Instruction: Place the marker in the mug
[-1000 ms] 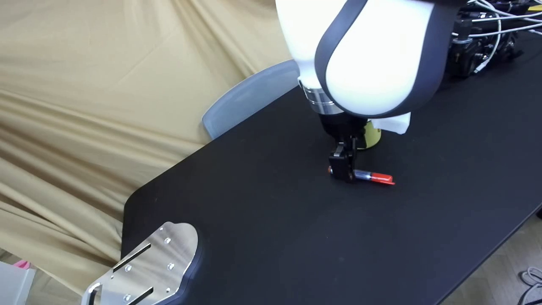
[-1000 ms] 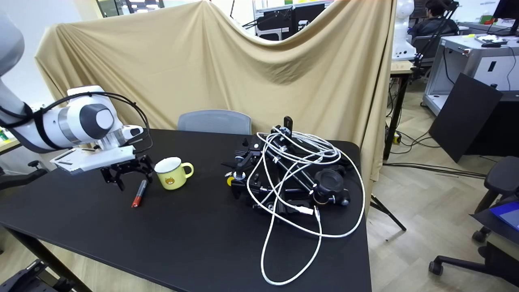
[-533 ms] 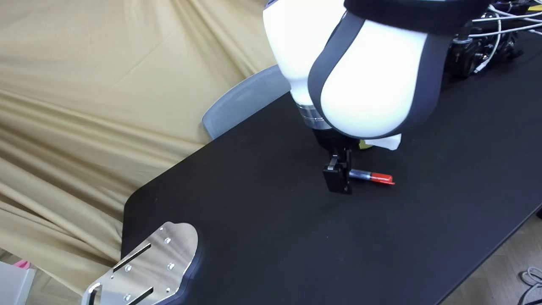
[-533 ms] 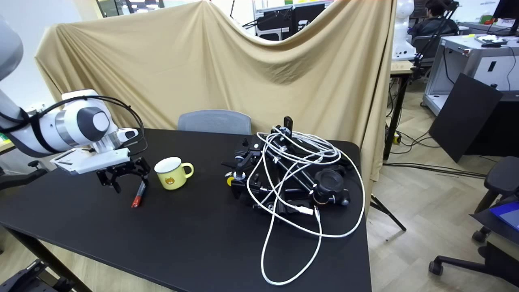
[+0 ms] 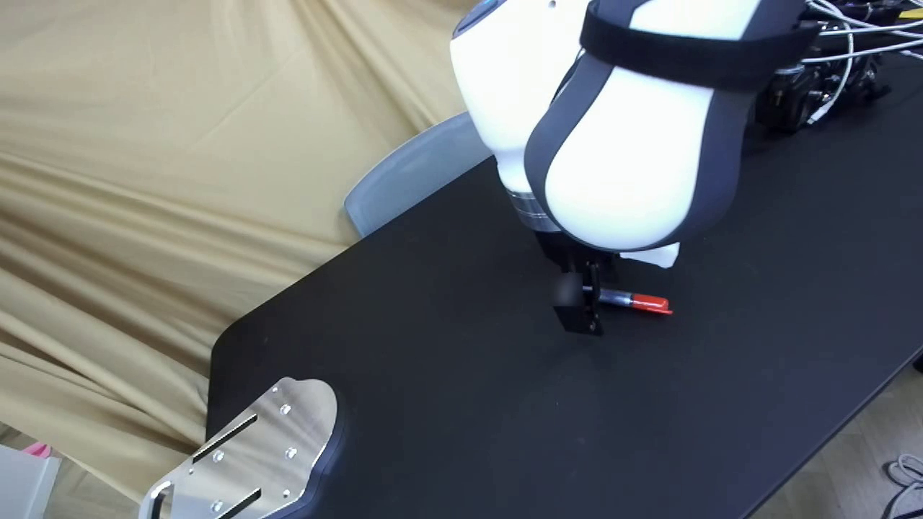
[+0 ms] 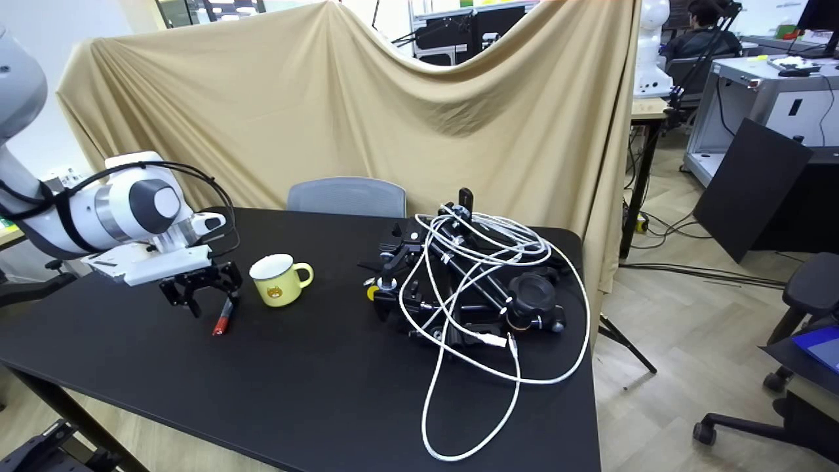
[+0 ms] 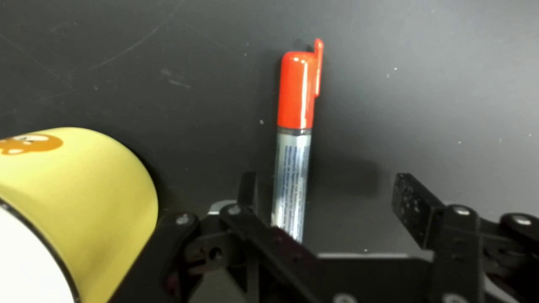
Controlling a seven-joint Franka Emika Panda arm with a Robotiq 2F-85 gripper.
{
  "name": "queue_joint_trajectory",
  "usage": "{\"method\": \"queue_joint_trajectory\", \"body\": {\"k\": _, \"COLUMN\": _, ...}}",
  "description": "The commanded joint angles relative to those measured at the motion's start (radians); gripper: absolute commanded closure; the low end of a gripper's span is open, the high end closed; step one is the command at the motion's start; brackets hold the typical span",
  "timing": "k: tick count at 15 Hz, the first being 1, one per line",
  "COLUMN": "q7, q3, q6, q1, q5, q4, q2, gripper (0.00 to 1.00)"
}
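One marker lies on the table, its red cap toward twelve o'clock in the wrist view, seen between the spread fingers of the released hand, nearer the nine o'clock finger. In an exterior view, the yellow mug stands upright at the marker's two o'clock, with black gear toward three.

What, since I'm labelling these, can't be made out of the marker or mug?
Wrist view: marker, end opposite cap hidden behind the pincer.
Wrist view: mug, cut off by left and bottom edges.
Wrist view: barrel print, too blurred to read.
In an exterior view: mug, behind the arm.
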Motion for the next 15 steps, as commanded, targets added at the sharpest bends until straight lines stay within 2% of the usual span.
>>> {"method": "queue_joint_trajectory", "body": {"k": 1, "q7": 0.046, "q3": -0.015, "q6": -0.002, "q1": 0.009, "q5": -0.01, "q4": 0.023, "q2": 0.017, "gripper": 0.47}}
{"method": "queue_joint_trajectory", "body": {"k": 7, "q7": 0.059, "q3": -0.026, "q6": 0.008, "q1": 0.006, "q5": -0.007, "q4": 0.018, "q2": 0.01, "gripper": 0.89}}
{"method": "queue_joint_trajectory", "body": {"k": 9, "q7": 0.066, "q3": -0.031, "q6": 0.014, "q1": 0.008, "q5": -0.009, "q4": 0.012, "q2": 0.0, "gripper": 0.99}}
{"method": "queue_joint_trajectory", "body": {"k": 10, "q7": 0.07, "q3": -0.034, "q6": 0.015, "q1": 0.011, "q5": -0.012, "q4": 0.009, "q2": -0.007, "gripper": 0.95}}
{"method": "queue_joint_trajectory", "body": {"k": 15, "q7": 0.06, "q3": -0.029, "q6": -0.043, "q1": 0.008, "q5": -0.014, "q4": -0.004, "q2": -0.095, "gripper": 0.95}}
